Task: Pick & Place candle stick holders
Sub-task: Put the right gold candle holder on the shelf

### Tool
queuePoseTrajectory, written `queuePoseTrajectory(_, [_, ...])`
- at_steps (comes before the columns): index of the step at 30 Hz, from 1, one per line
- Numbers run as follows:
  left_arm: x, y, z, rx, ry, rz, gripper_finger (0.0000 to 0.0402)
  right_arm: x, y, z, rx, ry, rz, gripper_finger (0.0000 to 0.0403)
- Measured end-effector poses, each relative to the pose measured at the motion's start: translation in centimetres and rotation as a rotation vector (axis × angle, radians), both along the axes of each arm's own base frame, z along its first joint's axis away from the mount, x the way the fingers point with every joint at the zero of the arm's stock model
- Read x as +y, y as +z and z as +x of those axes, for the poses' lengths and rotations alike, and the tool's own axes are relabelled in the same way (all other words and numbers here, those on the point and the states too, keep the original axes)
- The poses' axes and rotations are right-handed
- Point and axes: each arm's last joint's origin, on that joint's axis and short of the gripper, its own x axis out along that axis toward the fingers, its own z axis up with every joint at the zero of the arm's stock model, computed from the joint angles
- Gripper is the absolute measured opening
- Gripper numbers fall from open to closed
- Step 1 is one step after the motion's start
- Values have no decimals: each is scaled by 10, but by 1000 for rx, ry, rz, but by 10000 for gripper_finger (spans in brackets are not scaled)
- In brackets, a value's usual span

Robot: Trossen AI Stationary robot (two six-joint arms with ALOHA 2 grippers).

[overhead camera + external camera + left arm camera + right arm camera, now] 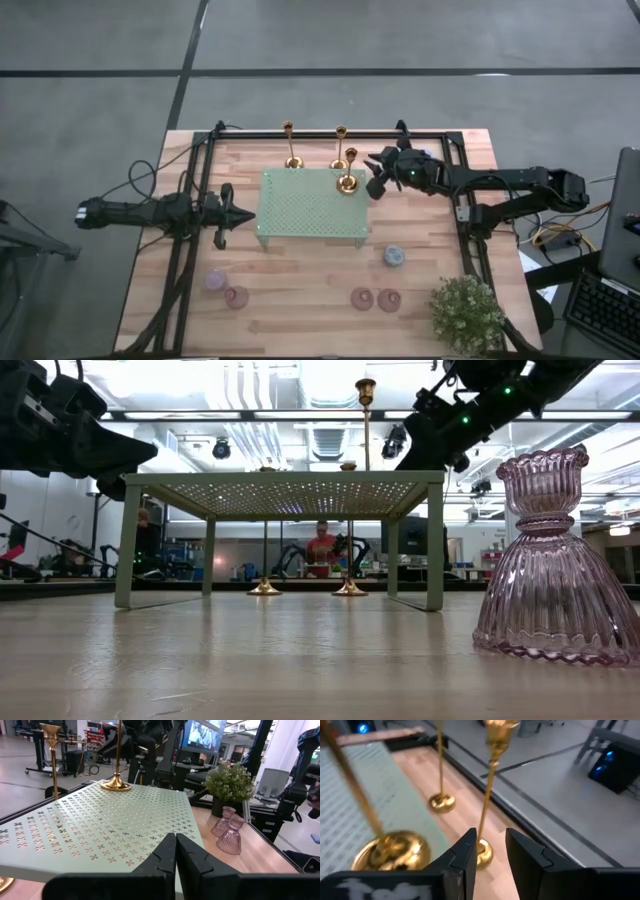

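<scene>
Three gold candle stick holders show. One (348,172) stands with its round base (390,849) on the far right corner of the green perforated stand (300,212). The other two (291,146) (340,148) stand upright on the wood beyond the stand's far edge. My right gripper (374,176) hovers just right of the holder on the stand, open by a narrow gap (491,835), with nothing between its fingers. The stem of a holder on the wood (490,780) shows beyond the gap. My left gripper (248,213) waits shut at the stand's left edge (175,845).
Small squat pieces stand near the front edge: lavender (215,280), pink (236,297) (362,297) (388,298) and blue (394,256). A potted plant (466,312) sits at the near right corner. Black frame rails (462,215) run along the table's sides.
</scene>
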Motion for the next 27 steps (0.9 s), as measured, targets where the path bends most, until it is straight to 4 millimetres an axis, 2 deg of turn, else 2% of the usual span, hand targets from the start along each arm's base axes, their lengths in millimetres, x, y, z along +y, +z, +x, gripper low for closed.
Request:
queuePoseTrajectory(4, [0,0,0,0,0,0,14,4,-3,1,37,153,28,103])
queuePoseTrajectory(8, [0,0,0,0,0,0,14,8,2,5,-29,292,42,100])
queuePoseTrajectory(17, [0,0,0,0,0,0,14,9,10,9,-123,348,33,106])
queuePoseTrajectory(27, [0,0,0,0,0,0,14,7,10,16,-173,362,7,111])
